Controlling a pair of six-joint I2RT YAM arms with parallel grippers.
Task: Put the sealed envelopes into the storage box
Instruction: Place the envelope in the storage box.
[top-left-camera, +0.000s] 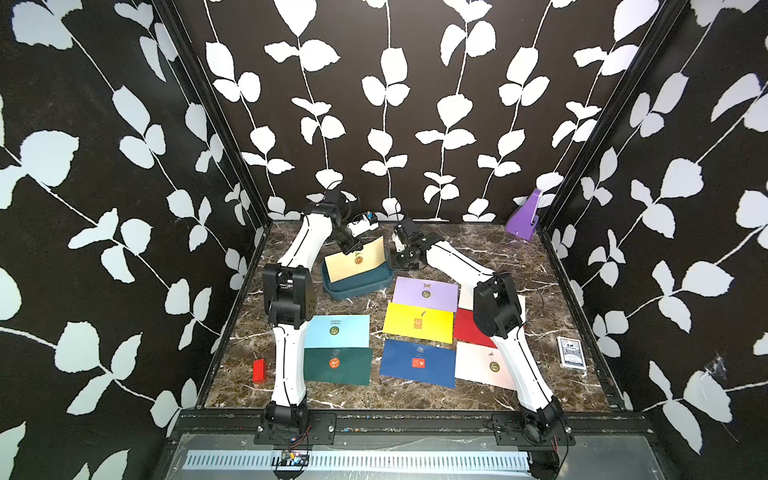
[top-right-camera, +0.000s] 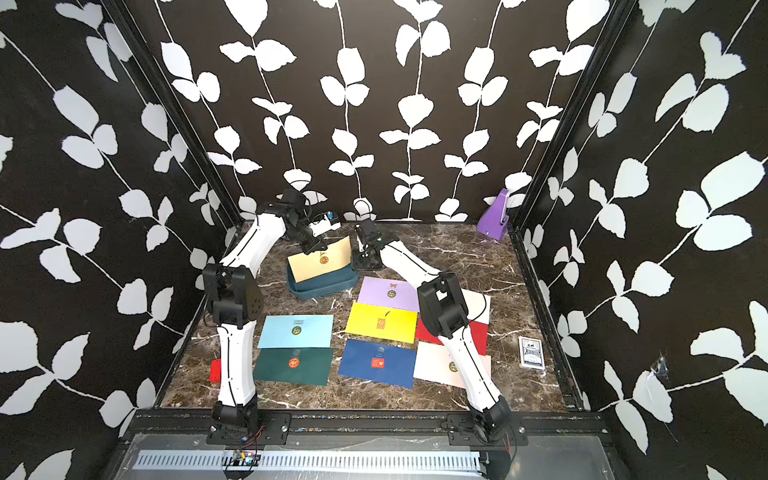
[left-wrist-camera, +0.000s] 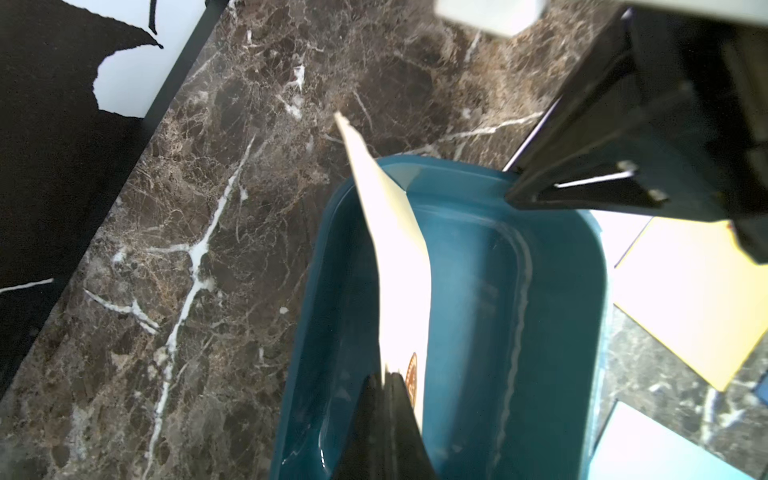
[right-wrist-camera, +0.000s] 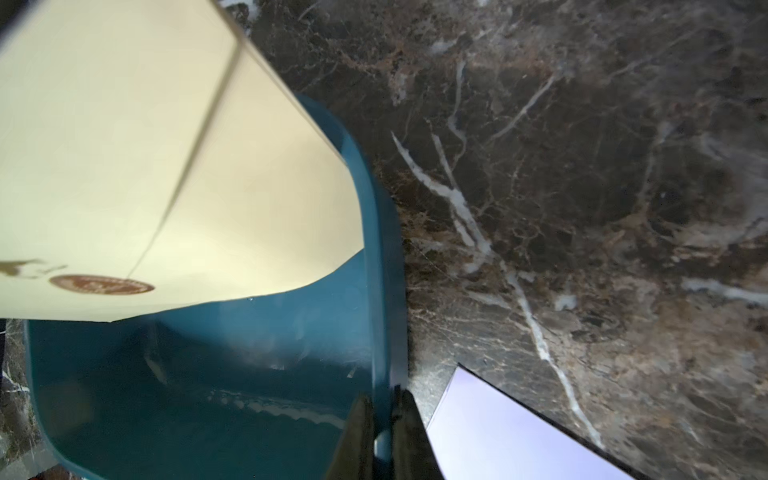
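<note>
The step in hand sits just left of the middle of both top views: lowering an envelope into the tub. The left gripper (top-left-camera: 354, 250) has its fingers pressed together on the top edge of the cream envelope (top-left-camera: 357, 261). The envelope stands nearly upright with its lower edge inside the storage box (top-left-camera: 357, 289), and the left wrist view shows the paper bowed. Just to the right, the right gripper (right-wrist-camera: 382, 405) pinches the tub's short wall, one finger inside and one outside.

To do this well, I judge that the left gripper should tip the envelope flat and lower it until it rests on the tub's floor before letting go. Released upright, it could lean on the rim and block later envelopes. The right grip is best held until the paper settles, since a light tub may slide.

Counted from left to right:
- One small red block (top-left-camera: 259, 370).
- One storage box.
- Nine envelopes. The cream one is held, and eight lie flat on the marble table (top-left-camera: 498, 257):
  - light blue (top-left-camera: 338, 330)
  - dark green (top-left-camera: 338, 365)
  - lilac (top-left-camera: 426, 293)
  - yellow (top-left-camera: 417, 322)
  - navy (top-left-camera: 417, 363)
  - red (top-left-camera: 471, 330)
  - white (top-right-camera: 478, 305), partly hidden by the right arm (top-left-camera: 496, 309)
  - pale pink (top-left-camera: 482, 363)
- One purple object (top-left-camera: 524, 220) in the upper right corner of the table.
- One deck of cards (top-left-camera: 572, 352) at the right edge.
</note>
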